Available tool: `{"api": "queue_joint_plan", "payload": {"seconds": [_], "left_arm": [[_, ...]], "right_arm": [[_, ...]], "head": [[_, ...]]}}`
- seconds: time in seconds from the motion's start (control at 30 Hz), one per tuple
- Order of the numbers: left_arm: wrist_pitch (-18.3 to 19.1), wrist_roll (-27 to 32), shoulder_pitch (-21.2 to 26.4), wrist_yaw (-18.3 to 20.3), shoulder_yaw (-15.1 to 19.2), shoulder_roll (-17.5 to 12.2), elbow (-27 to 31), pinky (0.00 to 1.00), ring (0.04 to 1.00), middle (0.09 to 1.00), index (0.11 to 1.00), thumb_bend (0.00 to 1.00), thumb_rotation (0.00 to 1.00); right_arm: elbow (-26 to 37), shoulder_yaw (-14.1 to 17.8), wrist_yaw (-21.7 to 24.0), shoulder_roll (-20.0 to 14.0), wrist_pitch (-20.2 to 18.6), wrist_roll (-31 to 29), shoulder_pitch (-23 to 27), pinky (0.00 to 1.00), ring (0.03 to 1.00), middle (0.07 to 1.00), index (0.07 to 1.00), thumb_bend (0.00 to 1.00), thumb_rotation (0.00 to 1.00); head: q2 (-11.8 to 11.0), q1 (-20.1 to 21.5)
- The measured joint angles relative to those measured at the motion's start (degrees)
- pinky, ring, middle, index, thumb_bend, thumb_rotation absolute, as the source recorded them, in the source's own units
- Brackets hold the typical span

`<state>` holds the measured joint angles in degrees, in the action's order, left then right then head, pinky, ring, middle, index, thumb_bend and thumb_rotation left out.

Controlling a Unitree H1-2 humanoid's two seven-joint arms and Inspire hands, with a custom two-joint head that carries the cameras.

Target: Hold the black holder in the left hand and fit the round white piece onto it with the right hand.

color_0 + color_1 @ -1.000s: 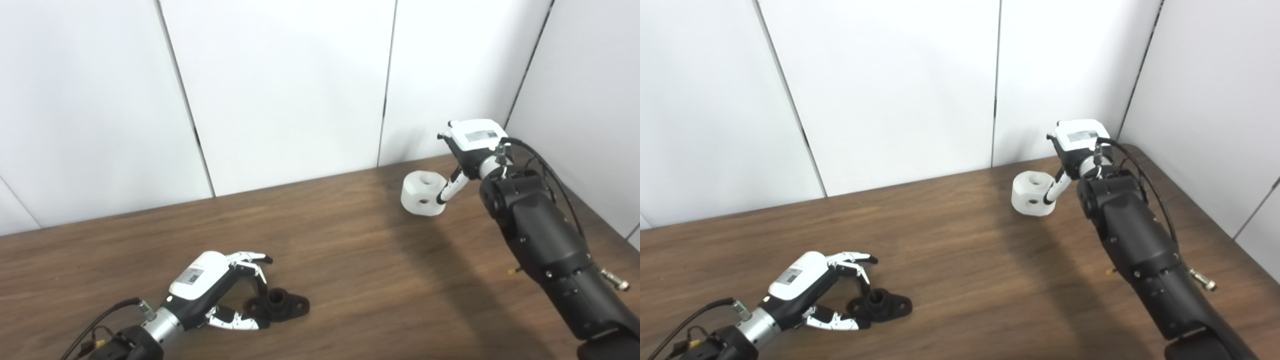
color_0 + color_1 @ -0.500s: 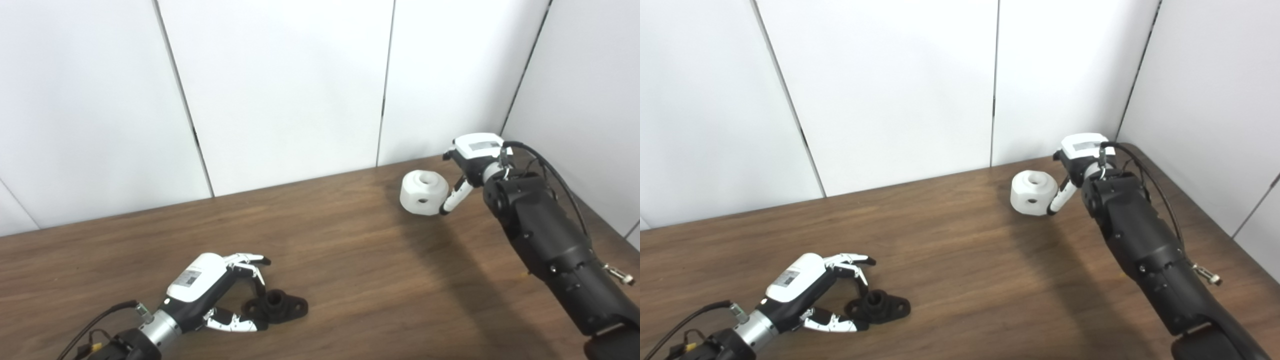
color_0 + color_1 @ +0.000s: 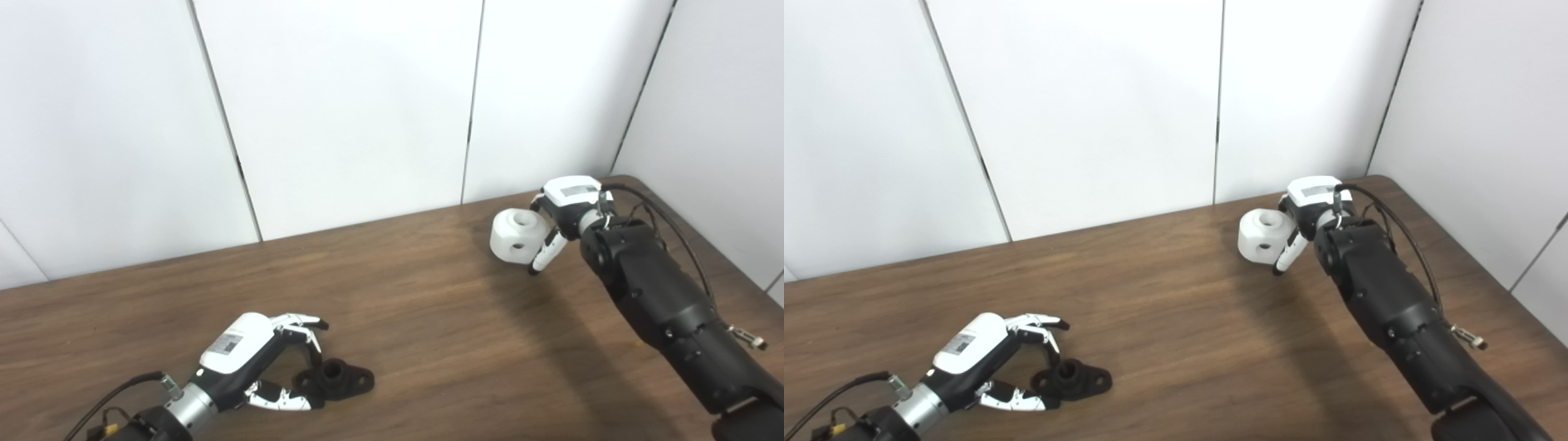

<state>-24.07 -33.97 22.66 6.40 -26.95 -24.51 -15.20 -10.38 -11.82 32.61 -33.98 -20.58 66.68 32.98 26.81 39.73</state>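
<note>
The black holder [image 3: 335, 378] lies flat on the wooden table [image 3: 429, 318] near the front left. My left hand [image 3: 245, 355] rests just left of it, open, with fingers arched over its near end and the thumb along its front; no firm hold shows. The round white piece [image 3: 517, 236], with a hole in its top and one in its side, stands at the back right. My right hand [image 3: 566, 205] sits low against its right side, open, with a finger [image 3: 545, 254] lying down the piece's right flank.
White wall panels [image 3: 343, 110] close off the back of the table and its right side. The table's back right corner [image 3: 618, 179] is just behind the right hand. The right forearm [image 3: 661, 306] stretches across the right part of the table.
My right hand has come down from above and moved in against the white piece's right side. The left hand and holder have hardly moved.
</note>
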Motion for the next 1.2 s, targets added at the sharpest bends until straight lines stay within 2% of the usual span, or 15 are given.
{"api": "queue_joint_plan", "payload": {"seconds": [0.3, 0.4, 0.43, 0.47, 0.5, 0.57, 0.73, 1.0, 1.13, 1.2], "left_arm": [[2.8, 0.2, -1.1, 2.8, 0.7, -0.3, 3.2, 0.71, 0.827, 0.818, 0.486, 0.52, 0.05], [2.8, 0.2, -1.3, 2.8, 0.9, -0.3, 3.4, 0.72, 0.826, 0.817, 0.486, 0.52, 0.05], [2.8, 0.3, -1.4, 2.8, 1.0, -0.3, 3.5, 0.72, 0.827, 0.817, 0.486, 0.52, 0.05], [2.8, 0.3, -1.5, 2.8, 1.0, -0.3, 3.6, 0.72, 0.827, 0.816, 0.486, 0.52, 0.05], [2.9, 0.3, -1.6, 2.9, 1.1, -0.3, 3.7, 0.72, 0.829, 0.818, 0.486, 0.52, 0.05], [3.0, 0.3, -1.7, 3.1, 1.2, -0.3, 4.0, 0.73, 0.833, 0.821, 0.486, 0.52, 0.05], [3.1, 0.4, -1.8, 3.4, 1.3, -0.5, 4.3, 0.72, 0.822, 0.814, 0.486, 0.52, 0.05], [3.0, 0.4, -1.8, 3.3, 1.4, -0.5, 4.2, 0.71, 0.816, 0.810, 0.486, 0.52, 0.05], [3.2, 0.4, -1.9, 3.4, 1.3, -0.5, 4.5, 0.72, 0.822, 0.818, 0.486, 0.52, 0.05], [3.4, 0.4, -2.1, 3.6, 1.2, -0.4, 5.0, 0.73, 0.825, 0.822, 0.486, 0.52, 0.05]], "right_arm": [[-1.7, -0.3, -3.3, 1.3, -0.2, -2.4, 0.2, 0.90, 0.934, 0.928, 0.784, 0.94, 0.34], [-2.2, -0.4, -5.1, 1.3, -0.1, -3.5, 0.2, 0.88, 0.895, 0.882, 0.713, 0.88, 0.29], [-2.4, -0.3, -6.4, 1.3, 0.0, -3.9, 0.2, 0.86, 0.875, 0.857, 0.662, 0.85, 0.26], [-2.6, -0.3, -7.8, 1.3, 0.2, -4.4, 0.1, 0.84, 0.849, 0.825, 0.560, 0.66, 0.19], [-3.0, -0.3, -9.7, 1.3, 0.7, -4.9, 0.0, 0.83, 0.830, 0.797, 0.522, 0.59, 0.17], [-4.0, -0.2, -13.3, 1.3, 1.4, -5.9, -0.2, 0.84, 0.802, 0.749, 0.490, 0.53, 0.15], [-4.4, -0.3, -18.8, 1.2, 3.1, -7.4, -1.4, 0.87, 0.782, 0.708, 0.482, 0.52, 0.14], [-4.4, -0.7, -21.6, 0.8, 4.3, -8.4, -1.8, 0.86, 0.770, 0.697, 0.482, 0.52, 0.14], [-3.9, -0.7, -21.7, 0.3, 4.7, -9.1, -2.2, 0.86, 0.774, 0.706, 0.482, 0.52, 0.14], [-2.2, -0.6, -21.0, -0.5, 4.9, -9.8, -3.1, 0.84, 0.781, 0.718, 0.482, 0.52, 0.14]], "head": [[0.5, -0.4], [0.6, -0.5], [0.6, -0.5], [1.0, -0.6], [1.0, -0.6], [1.1, -0.6], [1.2, -0.8], [2.3, -2.4], [3.4, -5.1], [4.7, -8.4]]}}
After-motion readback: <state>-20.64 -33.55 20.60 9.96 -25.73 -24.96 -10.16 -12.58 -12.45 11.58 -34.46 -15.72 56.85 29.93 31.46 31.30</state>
